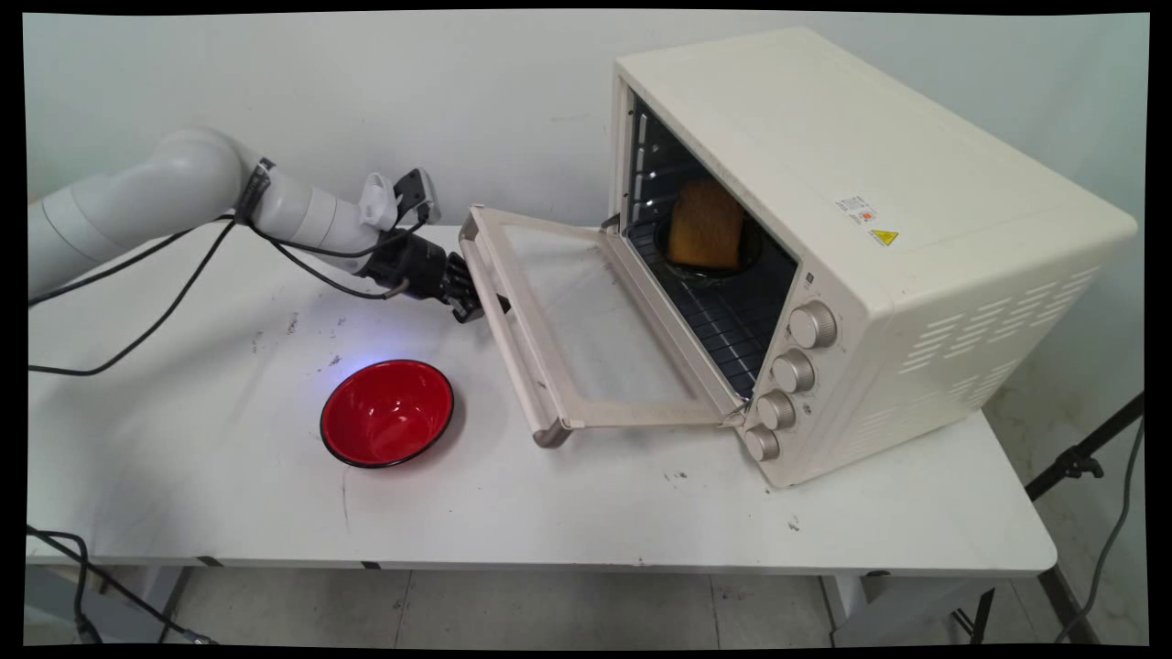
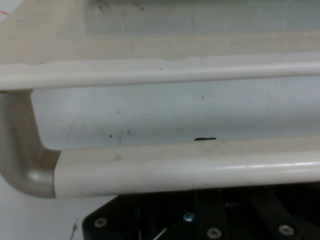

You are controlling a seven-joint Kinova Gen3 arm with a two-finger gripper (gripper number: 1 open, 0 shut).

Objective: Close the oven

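At the far end of the oven door's handle bar (image 1: 513,343), the gripper (image 1: 469,302) is right against the bar; its fingers are pressed together, though in the hand view the bar (image 2: 190,172) hides most of them. The oven door (image 1: 586,320) slants up and out from the cream toaster oven (image 1: 851,229). Inside, a slice of toast (image 1: 705,224) leans in a dark dish. A red bowl (image 1: 387,412) sits on the table (image 1: 595,522), near the gripper.

The oven door (image 1: 586,320) hangs open and its handle (image 2: 185,175) blocks the gripper (image 1: 472,297). A red bowl (image 1: 386,412) sits back from the table's (image 1: 595,522) front edge. The front right corner has room.
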